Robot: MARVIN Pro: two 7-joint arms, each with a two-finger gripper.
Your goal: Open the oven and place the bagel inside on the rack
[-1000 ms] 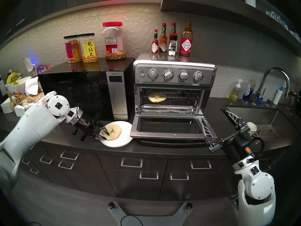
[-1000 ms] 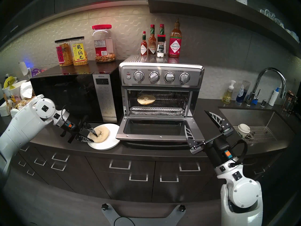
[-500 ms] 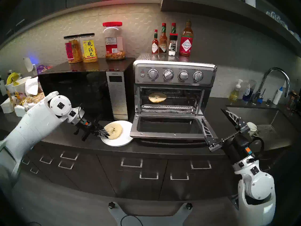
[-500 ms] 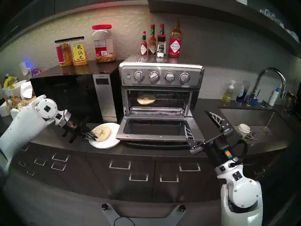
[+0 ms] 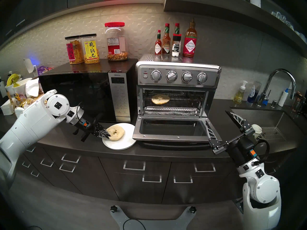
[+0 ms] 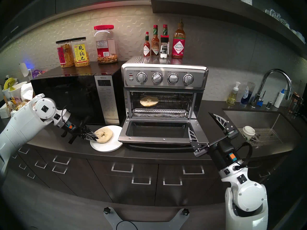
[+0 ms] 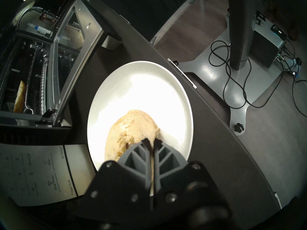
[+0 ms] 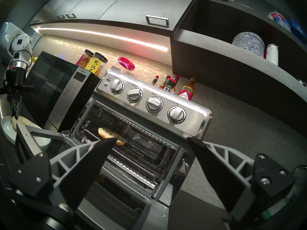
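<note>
The stainless oven (image 5: 177, 75) stands open with its glass door (image 5: 171, 130) folded down flat. One bagel half (image 5: 160, 99) lies cut face up on the left of the wire rack (image 5: 187, 102) and also shows in the right wrist view (image 8: 111, 135). The other bagel half (image 5: 116, 133) is on the white plate (image 5: 126, 142) left of the door. My left gripper (image 5: 108, 136) is shut on that half's left edge, seen close in the left wrist view (image 7: 152, 141), bagel (image 7: 132, 130). My right gripper (image 5: 216, 116) is wide open and empty at the door's right corner.
A black microwave (image 5: 78, 95) stands just behind the plate and left arm. A foil-lined tray (image 5: 171, 111) sits below the rack. Sauce bottles (image 5: 189, 42) stand on the oven. A sink (image 5: 265, 121) with a paper cup (image 5: 257, 128) is right of my right gripper.
My left gripper's fingers, open around the bagel half's edge a second ago, have closed on it, and the half has shifted slightly on the plate. The right arm has not moved.
</note>
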